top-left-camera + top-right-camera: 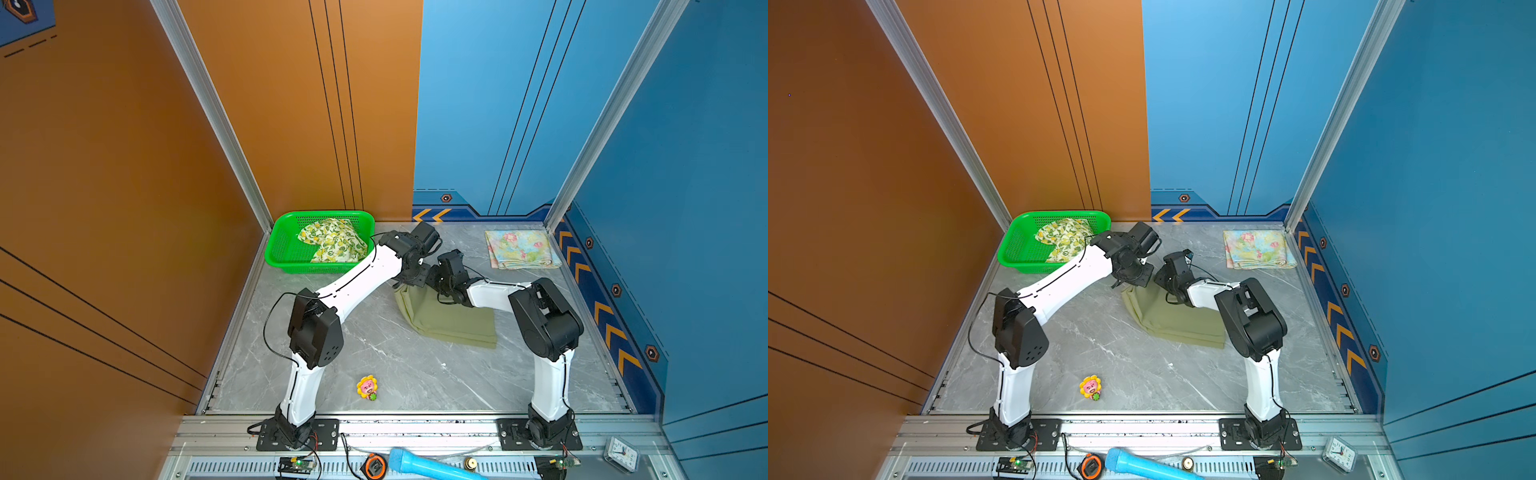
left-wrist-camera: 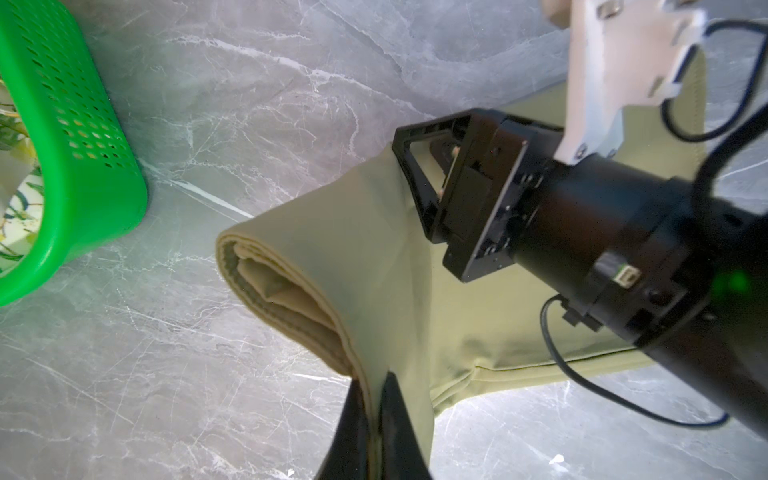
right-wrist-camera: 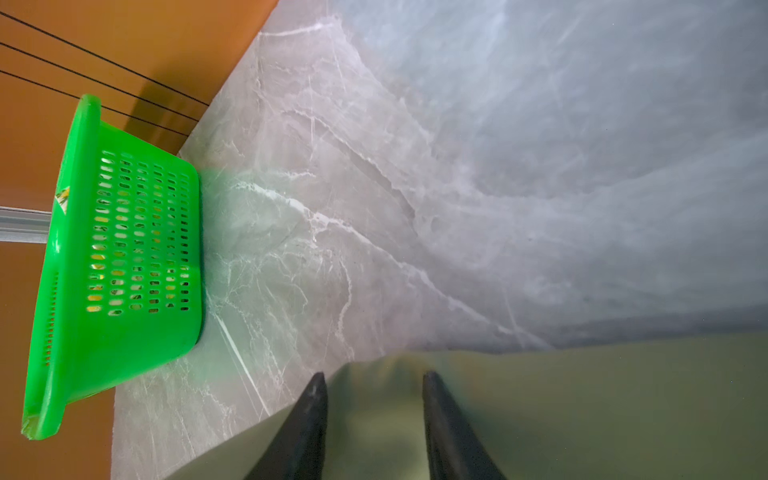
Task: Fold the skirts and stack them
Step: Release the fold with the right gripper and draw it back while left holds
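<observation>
Plainly the left gripper (image 2: 376, 415) pinches a raised fold of the olive green skirt (image 1: 451, 322), below centre in both top views; the right gripper (image 3: 374, 415) stands half open astride it. Left of centre, the green mesh basket (image 1: 277, 246) holds the lemon-print skirt (image 1: 334, 241).

A green basket (image 1: 279, 249) sat on my marble table (image 1: 395, 365); well apart from that basket lay a sunflower toy (image 1: 367, 387), farther still a blue tube (image 1: 432, 467) and clock (image 1: 622, 456).

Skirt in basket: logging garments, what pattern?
The skirt: white with yellow lemons, green leaves; best in a top view.
</observation>
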